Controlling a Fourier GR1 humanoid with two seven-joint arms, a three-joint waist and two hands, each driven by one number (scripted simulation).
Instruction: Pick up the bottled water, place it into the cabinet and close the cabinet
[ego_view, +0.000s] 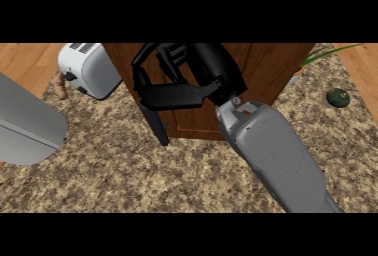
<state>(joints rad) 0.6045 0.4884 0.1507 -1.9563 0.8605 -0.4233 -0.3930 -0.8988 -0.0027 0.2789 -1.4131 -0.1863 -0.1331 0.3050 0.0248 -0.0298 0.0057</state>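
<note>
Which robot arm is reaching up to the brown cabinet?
The robot's right grey forearm: its black hand lies over the brown wooden cabinet. The left grey forearm shows at the left edge, away from the cabinet.

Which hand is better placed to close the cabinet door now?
Probably the right hand: it is already up at the wooden cabinet, with its forearm stretched across the counter. On the left only a grey forearm shows at the view's edge; no left hand is visible.
</note>
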